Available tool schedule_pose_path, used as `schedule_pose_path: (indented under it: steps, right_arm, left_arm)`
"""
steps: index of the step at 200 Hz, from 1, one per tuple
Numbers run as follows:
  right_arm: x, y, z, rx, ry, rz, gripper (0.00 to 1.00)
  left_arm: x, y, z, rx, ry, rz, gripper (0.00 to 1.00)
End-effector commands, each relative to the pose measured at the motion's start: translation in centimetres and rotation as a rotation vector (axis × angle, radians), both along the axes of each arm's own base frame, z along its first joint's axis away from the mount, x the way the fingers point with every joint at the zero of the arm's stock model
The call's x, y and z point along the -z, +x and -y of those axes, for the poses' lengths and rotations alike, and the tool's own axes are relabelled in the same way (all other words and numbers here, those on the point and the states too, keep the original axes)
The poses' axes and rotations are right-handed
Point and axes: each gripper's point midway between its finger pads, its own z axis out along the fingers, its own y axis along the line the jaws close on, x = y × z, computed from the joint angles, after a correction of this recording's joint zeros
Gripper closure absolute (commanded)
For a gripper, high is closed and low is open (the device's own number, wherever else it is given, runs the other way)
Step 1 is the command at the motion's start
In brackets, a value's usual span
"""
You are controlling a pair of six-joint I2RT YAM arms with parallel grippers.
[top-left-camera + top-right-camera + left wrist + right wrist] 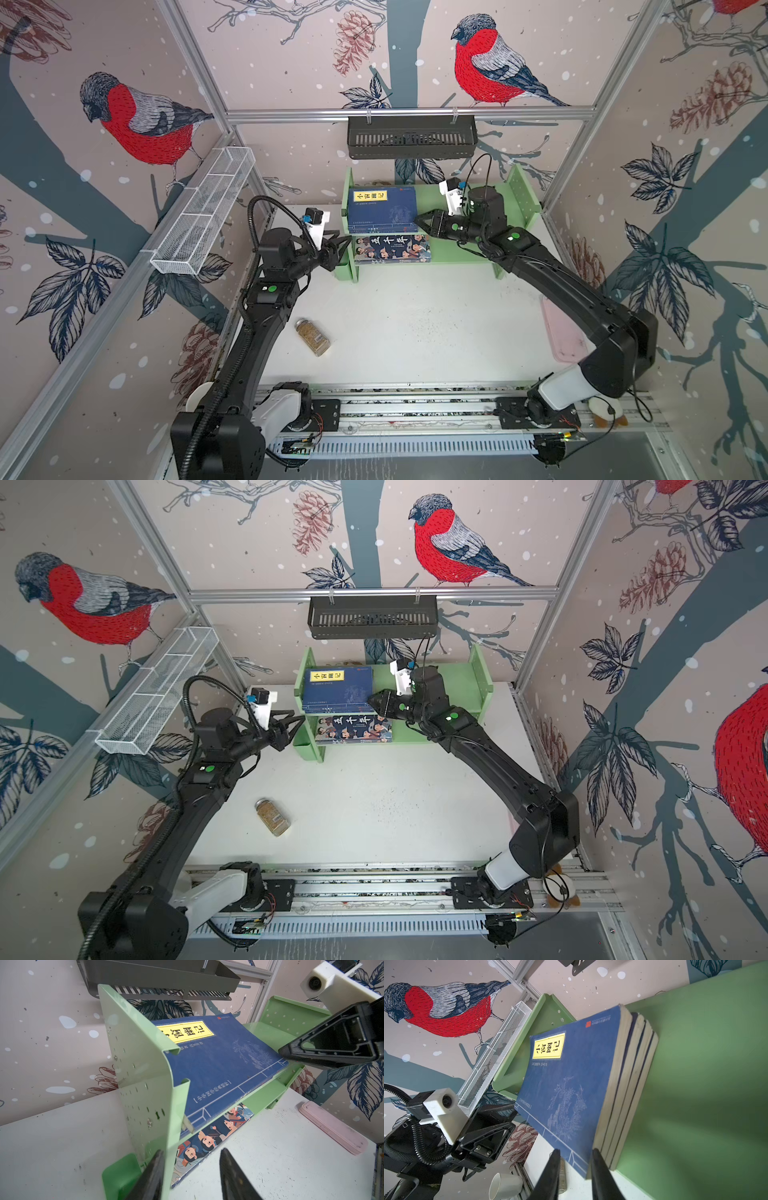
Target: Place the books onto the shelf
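White table (415, 324), both top views: navy books (382, 210) stacked on shelf (521, 195) top tier, right edge at right gripper (419, 219) tip. Cartoon book (392, 248) sits underneath, just beside left gripper (347, 243).
Left wrist: jaws spread, nothing pinched, cartoon book's corner ahead between them.
Right wrist: jaws apart astride top navy book's corner, can't tell if gripping.

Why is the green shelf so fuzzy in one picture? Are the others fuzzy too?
Right wrist view: the shelf sits near the lens, so it blurs, with soft shadows across it. Left wrist view: the top navy book looks fairly sharp. Both top views: sharp, but the walls lean outward.
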Motion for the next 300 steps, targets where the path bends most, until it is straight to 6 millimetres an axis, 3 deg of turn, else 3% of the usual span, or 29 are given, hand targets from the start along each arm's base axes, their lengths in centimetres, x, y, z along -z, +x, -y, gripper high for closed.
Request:
schedule_pose_path:
  steps: [1, 40, 90, 124, 173, 210, 300]
  right_arm:
    - [-0.9, 0.2, 0.2, 0.003, -0.002, 0.038, 0.65]
    - [-2.0, -0.3, 2.0, 0.066, -0.031, 0.097, 0.65]
    - [-1.6, -2.0, 3.5, 0.092, -0.082, 0.14, 0.69]
    - [-1.2, -3.1, 2.6, 0.058, -0.114, 0.163, 0.67]
    - [0.3, -2.7, 1.0, 0.057, -0.201, 0.16, 0.65]
    - [1.0, -1.5, 1.0, 0.104, -0.277, 0.157, 0.64]
    - [1.1, -0.9, 0.4, 0.117, -0.335, 0.175, 0.63]
  left_arm:
    - [-1.6, 0.5, 0.0, -0.008, 0.005, 0.072, 0.58]
    - [-2.1, 0.8, -0.1, -0.017, -0.001, 0.084, 0.6]
    - [-1.9, 1.1, -0.2, -0.023, -0.004, 0.078, 0.62]
    - [-1.7, 1.4, -0.1, -0.027, -0.01, 0.072, 0.63]
    - [-1.7, 1.6, -0.2, -0.037, -0.007, 0.072, 0.65]
    - [-1.7, 1.8, -0.2, -0.041, -0.005, 0.072, 0.67]
    - [-1.8, 1.8, -0.1, -0.041, -0.004, 0.074, 0.68]
